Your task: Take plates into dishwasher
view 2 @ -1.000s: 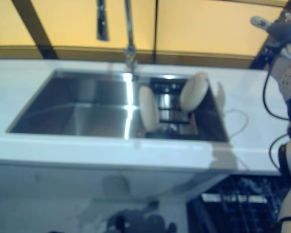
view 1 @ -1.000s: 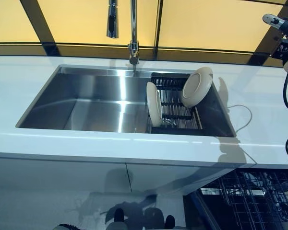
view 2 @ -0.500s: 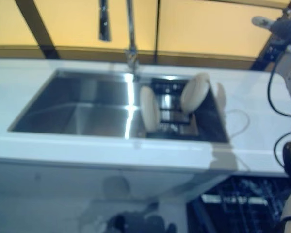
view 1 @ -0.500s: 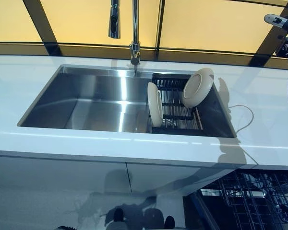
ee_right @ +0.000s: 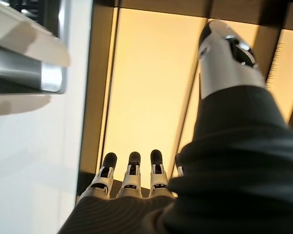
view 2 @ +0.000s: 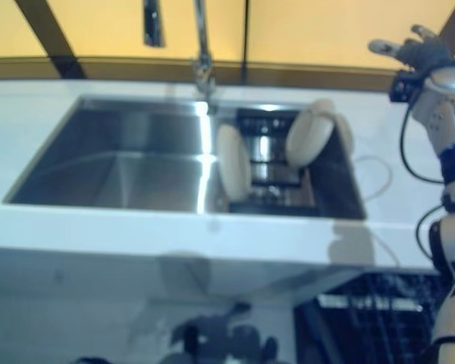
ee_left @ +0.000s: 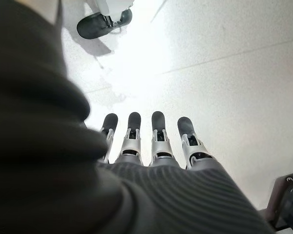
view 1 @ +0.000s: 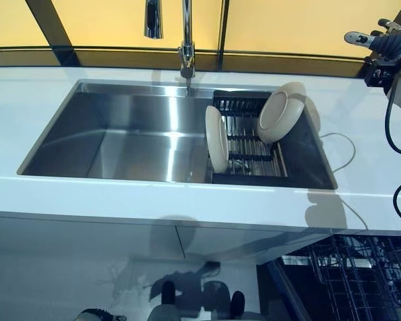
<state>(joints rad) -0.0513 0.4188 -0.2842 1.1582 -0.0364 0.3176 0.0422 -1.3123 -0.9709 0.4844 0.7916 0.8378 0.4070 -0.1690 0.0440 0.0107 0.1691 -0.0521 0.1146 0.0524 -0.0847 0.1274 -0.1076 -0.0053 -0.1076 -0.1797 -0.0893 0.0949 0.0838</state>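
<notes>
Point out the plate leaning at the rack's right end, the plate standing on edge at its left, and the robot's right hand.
Leaning plate (view 1: 281,112), left eye view, centre of its underside.
Upright plate (view 1: 216,138), left eye view, its rim.
Right hand (view 1: 388,44), left eye view, back of the hand.

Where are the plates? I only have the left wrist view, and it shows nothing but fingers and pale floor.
Observer: Two plates stand on edge in a dark rack set in the right end of the sink: the front plate and the back plate, which leans against the rack's far right side.
Operator: Is the right hand on either one?
Observer: No. The right hand is raised off to the right above the countertop, fingers straight, holding nothing.
Operator: And the dishwasher?
Observer: Its wire rack shows pulled out below the countertop's right end.
</notes>
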